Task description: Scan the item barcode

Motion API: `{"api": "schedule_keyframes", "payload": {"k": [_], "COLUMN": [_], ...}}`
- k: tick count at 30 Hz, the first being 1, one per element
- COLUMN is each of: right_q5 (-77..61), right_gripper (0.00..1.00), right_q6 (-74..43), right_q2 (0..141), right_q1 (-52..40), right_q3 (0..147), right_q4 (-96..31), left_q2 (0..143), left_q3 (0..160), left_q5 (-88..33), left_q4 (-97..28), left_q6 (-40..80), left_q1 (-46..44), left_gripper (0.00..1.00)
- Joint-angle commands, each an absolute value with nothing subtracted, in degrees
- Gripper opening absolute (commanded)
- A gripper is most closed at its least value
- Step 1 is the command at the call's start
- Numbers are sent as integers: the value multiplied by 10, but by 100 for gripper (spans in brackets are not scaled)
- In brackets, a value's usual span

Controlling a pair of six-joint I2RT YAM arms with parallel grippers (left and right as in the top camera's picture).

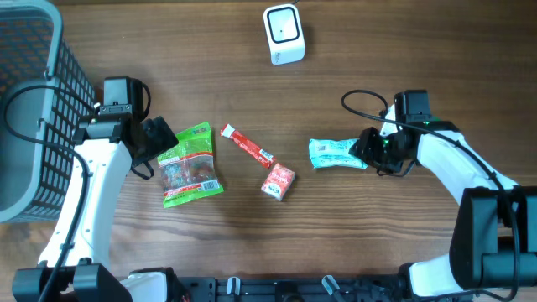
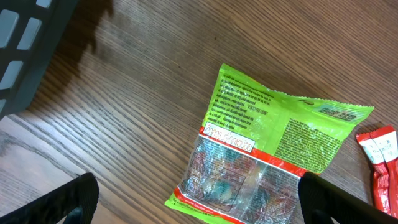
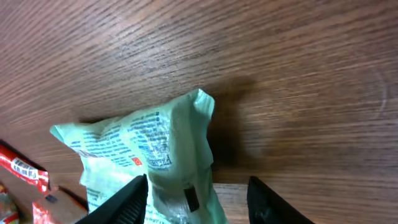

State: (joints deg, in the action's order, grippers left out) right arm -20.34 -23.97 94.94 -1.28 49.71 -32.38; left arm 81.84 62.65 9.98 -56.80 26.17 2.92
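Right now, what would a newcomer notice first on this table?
The bright green snack bag lies left of centre, by the open left gripper. At right, the right gripper straddles the end of a teal packet; a white scanner stands at the far edge.

Left pincer (image 1: pixel 159 144) wide, right pincer (image 1: pixel 367 151) half-open

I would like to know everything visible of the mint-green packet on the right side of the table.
The mint-green packet is a crinkled film wrapper with blue print and a small red mark. It lies on the wooden table, long side left to right. The right end effector straddles its right end, with a gap showing on one side.
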Motion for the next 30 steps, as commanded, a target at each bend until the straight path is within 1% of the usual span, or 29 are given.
{"api": "schedule_keyframes", "payload": {"k": [1, 2, 3, 4, 5, 6, 9, 12, 17, 20, 26, 30], "right_q5": [-218, -226, -232, -231, -232, -232, -236, -238, -240, -277, -301, -297], "right_gripper": [52, 52, 46, 34, 19, 12, 4, 4, 4, 4, 4, 4], "right_q6": [-244, -244, -243, -238, -225, -224, -190, -162, -148, -115, -135, -134], "right_q2": [956, 956, 956, 956, 955, 950, 924, 868, 779, 728, 607, 571], "right_q1": [-12, -12, -11, -11, -11, -11, -11, -11, -11, -11, -11, -11], "right_q3": [449, 436, 424, 422, 423, 424, 439, 456, 458, 458, 459, 459], "right_q4": [-280, -265, -255, -257, -258, -259, -273, -293, -287, -283, -313, -339], "left_q2": [816, 816, 816, 816, 816, 816, 816, 816, 816, 816, 816, 816], "left_q3": [635, 635, 635, 635, 635, 635, 635, 635, 635, 634, 635, 635], "left_q5": [99, 99, 99, 99, 99, 99, 99, 99, 99, 99, 99, 99], "left_q4": [-568, -568, -568, -568, -568, -568, -568, -568, -568, -568, -568, -568], "left_q6": [257, 257, 257, 257, 257, 257, 257, 257, 257, 257, 257, 257], "left_q1": [32, 32, 32, 32, 32, 32, 32, 32, 32, 32, 32, 32], "left_gripper": [100, 100, 100, 100, 100, 100, 100, 100, 100, 100, 100, 100]}}
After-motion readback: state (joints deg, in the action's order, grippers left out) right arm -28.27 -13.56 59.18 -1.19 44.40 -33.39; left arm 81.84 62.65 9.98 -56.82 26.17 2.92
